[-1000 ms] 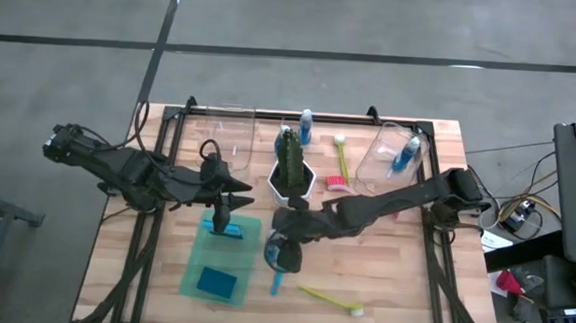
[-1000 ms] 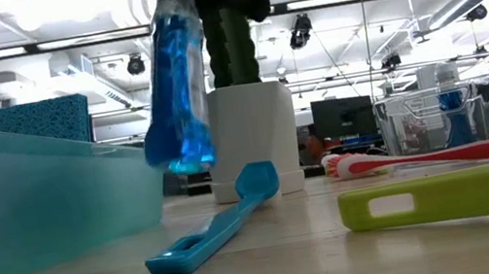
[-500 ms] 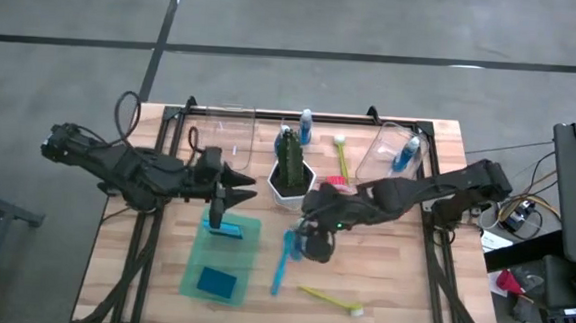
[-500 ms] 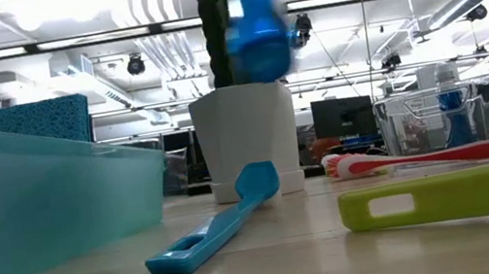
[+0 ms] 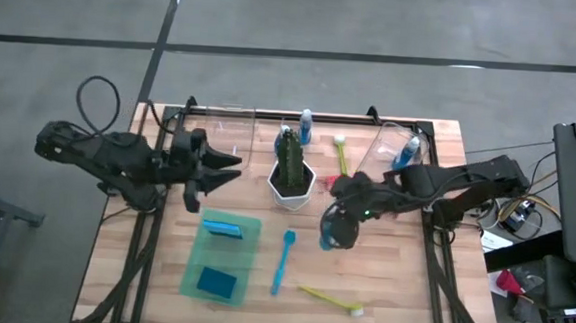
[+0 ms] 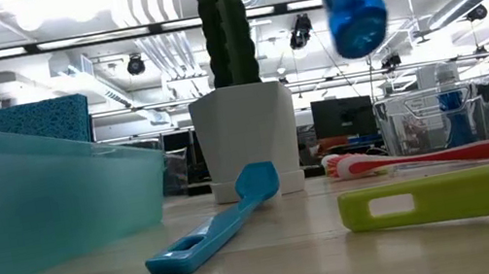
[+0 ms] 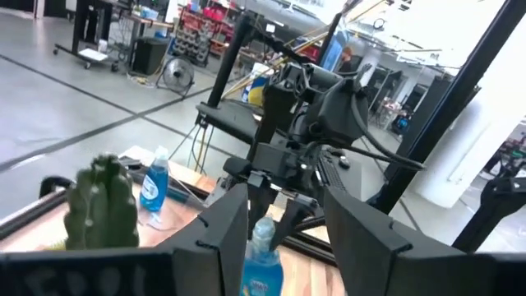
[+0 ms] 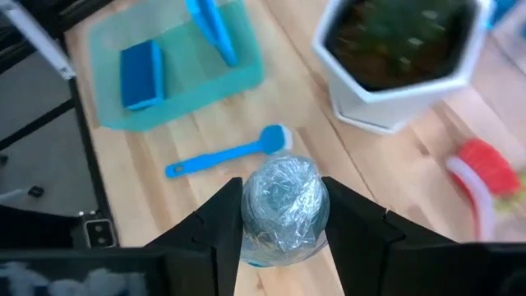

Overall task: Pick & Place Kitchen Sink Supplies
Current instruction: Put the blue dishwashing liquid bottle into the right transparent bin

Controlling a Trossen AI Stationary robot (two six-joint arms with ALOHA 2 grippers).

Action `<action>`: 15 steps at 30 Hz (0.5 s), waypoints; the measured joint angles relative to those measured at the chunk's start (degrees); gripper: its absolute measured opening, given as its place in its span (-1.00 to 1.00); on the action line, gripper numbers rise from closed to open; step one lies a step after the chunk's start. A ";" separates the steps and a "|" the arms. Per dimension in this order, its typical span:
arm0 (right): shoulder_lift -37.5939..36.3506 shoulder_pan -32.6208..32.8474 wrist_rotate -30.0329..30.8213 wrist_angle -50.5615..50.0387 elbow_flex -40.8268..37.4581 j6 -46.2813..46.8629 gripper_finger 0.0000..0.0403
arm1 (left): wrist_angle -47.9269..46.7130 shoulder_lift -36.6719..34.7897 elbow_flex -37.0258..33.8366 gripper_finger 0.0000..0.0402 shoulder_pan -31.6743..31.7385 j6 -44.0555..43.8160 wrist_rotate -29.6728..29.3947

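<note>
Blue bottle [image 8: 283,210] clamped in right tool [image 8: 283,215], its crinkled base only in wrist view.

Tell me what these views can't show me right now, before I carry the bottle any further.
- right gripper: low view's top edge cuts it off; only the held blue bottle hangs in.
- Bottle's cap: wrist view shows its base only.
- left gripper: outside the low view.
- sponges in the green tray: surface detail too small from above; tray wall partly hides them in the low view.
- cactus: blurred.
</note>
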 joint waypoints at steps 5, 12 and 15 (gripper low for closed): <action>-2.45 -0.14 3.84 -4.69 0.00 2.99 -0.29 | 0.16 -1.56 -0.03 -0.23 0.02 1.51 0.00; -6.63 -1.93 9.20 -8.33 0.00 4.24 -0.29 | 0.20 -2.52 -0.12 -0.23 0.00 2.22 0.04; -8.89 -3.98 10.22 -9.07 0.00 3.96 -0.30 | 0.08 -2.55 -0.25 -0.23 0.00 2.29 0.07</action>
